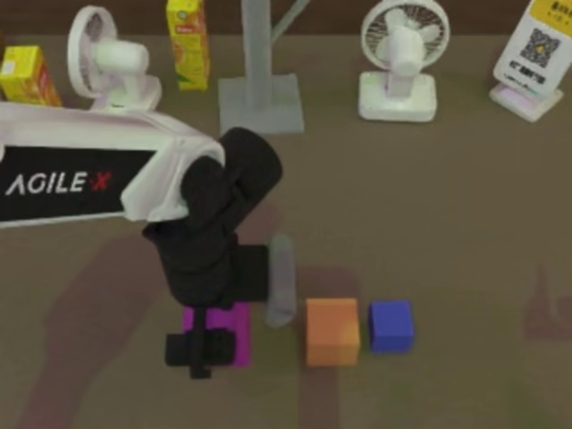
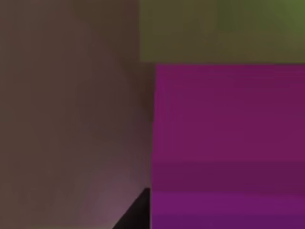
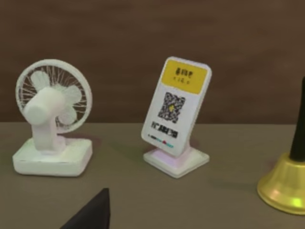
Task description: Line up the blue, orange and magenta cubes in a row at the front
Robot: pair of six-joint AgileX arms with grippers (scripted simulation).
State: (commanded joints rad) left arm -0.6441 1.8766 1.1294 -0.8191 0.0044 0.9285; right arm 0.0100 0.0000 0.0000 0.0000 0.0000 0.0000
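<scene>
The magenta cube point(image 1: 234, 332) sits at the front left of the row, largely hidden under my left arm. My left gripper point(image 1: 210, 347) reaches down over it and is shut on it. In the left wrist view the magenta cube point(image 2: 228, 143) fills much of the right half of the frame, and one dark finger point(image 2: 139, 212) lies flush against its side. The orange cube point(image 1: 332, 332) stands just right of it with a small gap. The blue cube point(image 1: 391, 325) is close beside the orange one on its right. My right gripper point(image 3: 136, 222) is out of the top view; it is open, with one fingertip point(image 3: 95, 214) showing.
Along the back stand two white fans point(image 1: 112, 61) point(image 1: 400, 58), two yellow juice cartons point(image 1: 189, 40) point(image 1: 27, 76), a grey stand point(image 1: 260, 94) and a QR-code sign point(image 1: 534, 55). A brass bell point(image 3: 284, 186) stands near the sign. A pale grey bar point(image 1: 281, 281) shows beside my left arm.
</scene>
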